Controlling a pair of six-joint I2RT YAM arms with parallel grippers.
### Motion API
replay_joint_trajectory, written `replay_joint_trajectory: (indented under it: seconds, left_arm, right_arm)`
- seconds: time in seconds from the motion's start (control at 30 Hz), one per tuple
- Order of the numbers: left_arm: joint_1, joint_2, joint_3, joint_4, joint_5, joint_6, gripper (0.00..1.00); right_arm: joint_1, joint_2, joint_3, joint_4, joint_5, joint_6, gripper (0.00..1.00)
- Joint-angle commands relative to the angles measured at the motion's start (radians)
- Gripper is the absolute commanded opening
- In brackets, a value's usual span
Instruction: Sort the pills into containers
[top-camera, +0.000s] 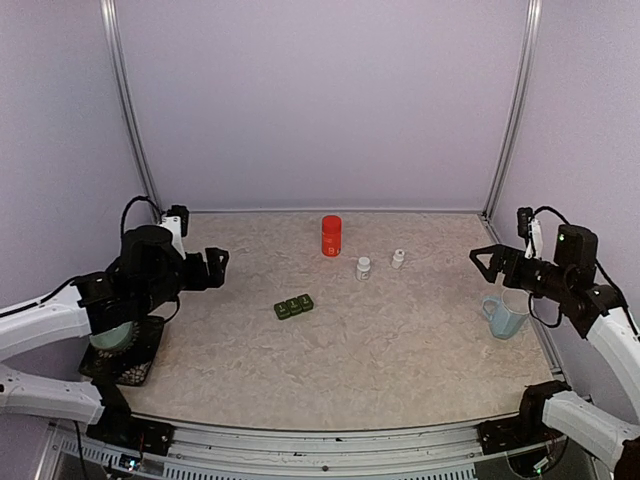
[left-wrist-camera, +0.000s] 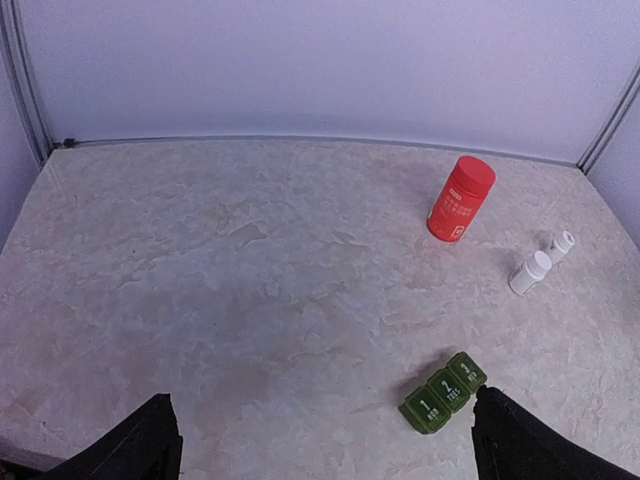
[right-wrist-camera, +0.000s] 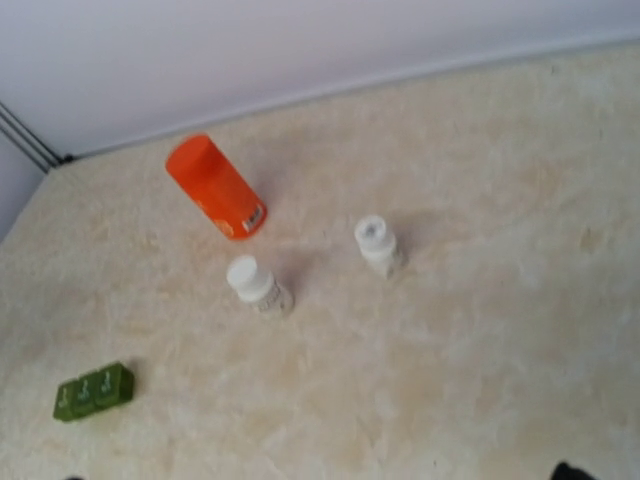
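The containers, a dark green strip (top-camera: 294, 306) of three joined compartments, lie mid-table with all lids shut. The strip also shows in the left wrist view (left-wrist-camera: 443, 392) and the right wrist view (right-wrist-camera: 93, 391). No loose pills show. A red pill bottle (top-camera: 331, 236) and two small white capped bottles (top-camera: 363, 268) (top-camera: 398, 258) stand upright behind it. My left gripper (top-camera: 215, 265) is open and empty, raised left of the strip; its right finger (left-wrist-camera: 520, 440) shows just beside the strip. My right gripper (top-camera: 484, 262) is open and empty, raised at the right.
A pale blue mug (top-camera: 506, 314) stands at the right edge under my right arm. A black mesh basket (top-camera: 125, 352) holding a pale green object sits at the left edge. Walls close the back and sides.
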Motion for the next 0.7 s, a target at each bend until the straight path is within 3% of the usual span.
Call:
replay_joint_trajectory:
  seconds: [0.0,0.37,0.67]
  left_arm:
    - [-0.051,0.121,0.044,0.075,-0.074,-0.020,0.99]
    - [-0.154,0.395,0.168,0.171,-0.057,0.009,0.99]
    - [-0.203,0.510,0.237,0.177,0.001,0.012,0.99]
  right_arm:
    - [0.016,0.010,-0.012,0.001,-0.013,-0.014,1.00]
    - [0.139,0.080,0.004,-0.026,0.176,-0.051,1.00]
    - [0.239,0.149,-0.002,0.013,0.255,-0.070,1.00]
